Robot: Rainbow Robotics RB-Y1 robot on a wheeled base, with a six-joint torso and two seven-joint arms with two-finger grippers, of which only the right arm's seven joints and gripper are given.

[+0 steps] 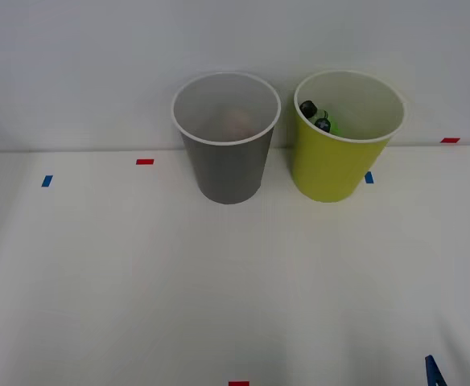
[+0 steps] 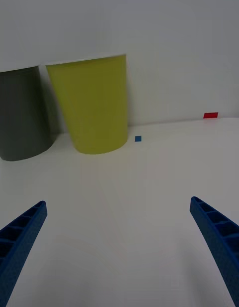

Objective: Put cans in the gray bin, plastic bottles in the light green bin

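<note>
Table (image 1: 219, 305): no cans or bottles lying loose | gray bin (image 1: 227, 165): upright beside light green bin (image 1: 336, 165); faint rounded shape inside, unidentifiable | plastic bottles (image 1: 318, 118): black caps and green body inside light green bin | right gripper (image 2: 119, 237): fingers spread wide, empty, low over table | sorting judged essentially done.

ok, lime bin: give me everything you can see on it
The lime bin is a tall round cup tapering toward its base, yellow-green outside with a white rim and pale inside, smooth like plastic. It stands upright on the white table by the wall, right of the gray bin, apart from it. Inside, a green black-capped bottle leans on its wall.
</note>
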